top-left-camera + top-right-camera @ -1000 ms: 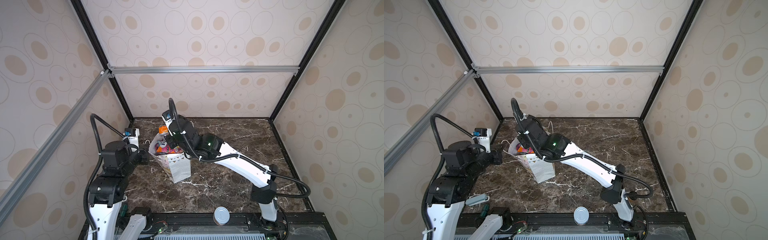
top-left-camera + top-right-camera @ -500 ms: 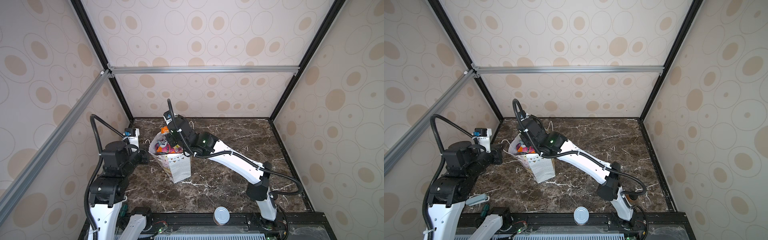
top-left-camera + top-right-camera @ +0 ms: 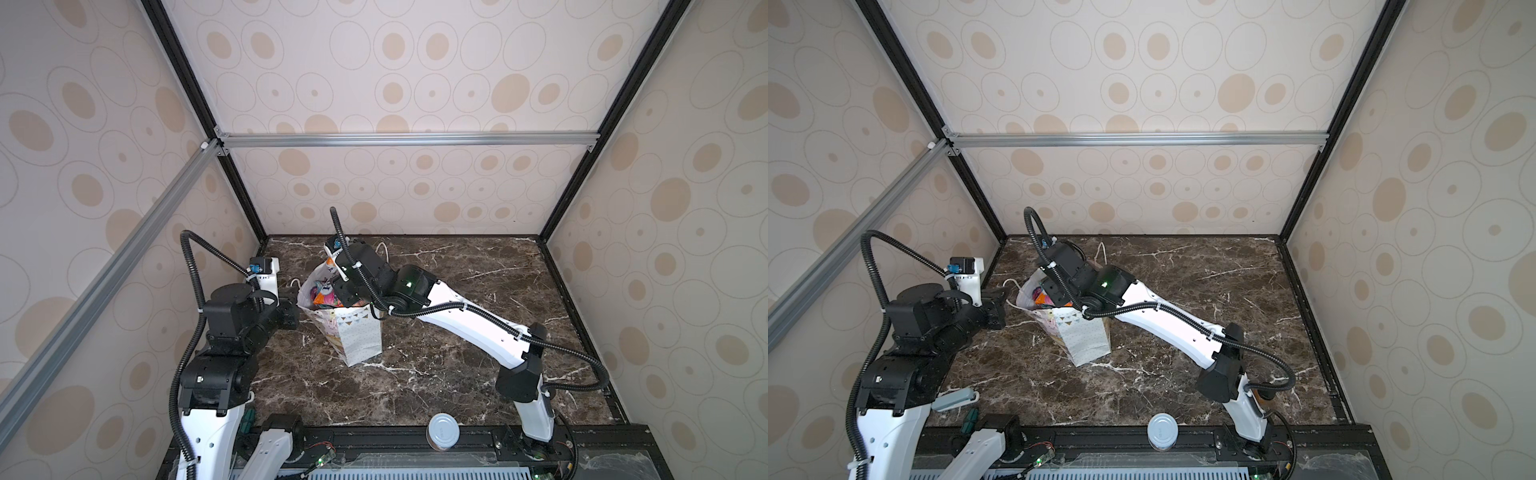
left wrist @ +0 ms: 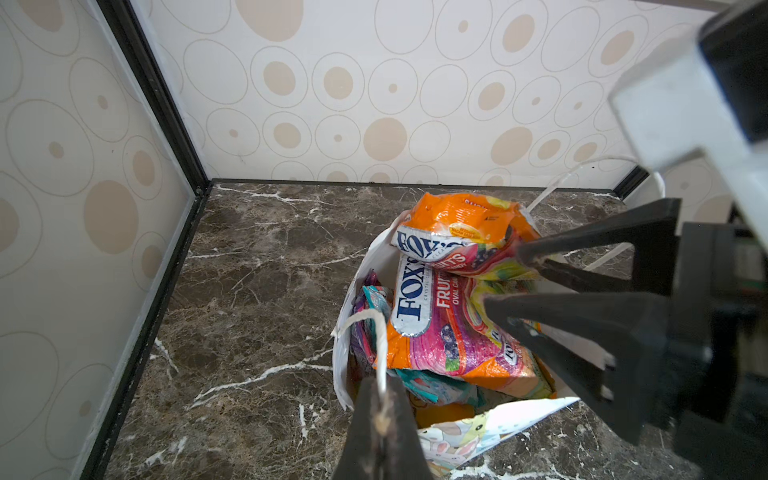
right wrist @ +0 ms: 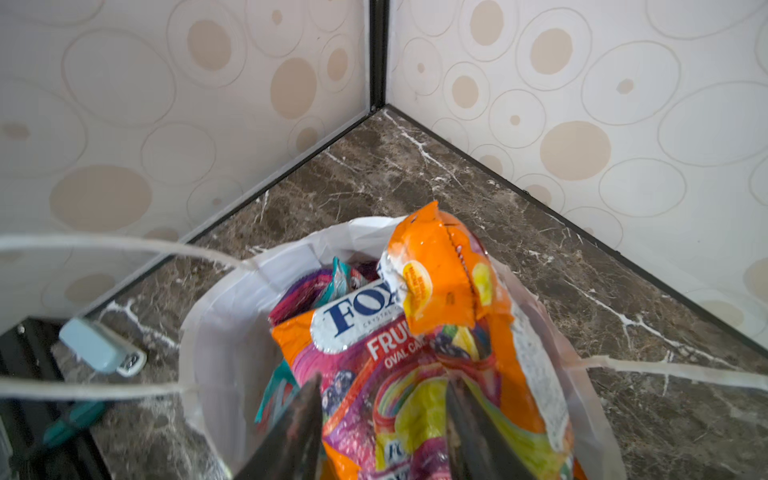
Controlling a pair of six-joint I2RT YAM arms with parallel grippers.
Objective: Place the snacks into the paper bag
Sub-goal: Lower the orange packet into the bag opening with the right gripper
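Where both arms meet: tall white paper gift bag [image 3: 359, 336] w/ bunting band & fine dots, standing on dark brown marble-look tabletop [image 3: 457, 357], back-left area, btwn the two grippers.
left gripper [image 4: 379, 384]: jaws pinched tight on bag's white cord handle [image 4: 376, 332]; cord runs from rim straight in btwn the fingers.
right gripper [image 5: 382, 380]: over bag mouth, jaws parted, a finger either side of the heap's top; nothing clamped. Contact w/ packets: can't tell.
Top snack: glossy orange-topped FOX'S candy packet [image 4: 453, 232], lying across heap, poking above rim on side away from left gripper.
Next snack: pink/orange FOX'S fruit-candy packet [image 4: 432, 332], right under it, label up.
Other snacks: teal packet [image 5: 340, 278] & purple packet [image 5: 299, 291] wedged along bag wall; more below, too hidden to count.
Fill level: heap at or above rim.
Off-task: silver-lidded round can [image 3: 443, 430] at front edge, well apart from bag.
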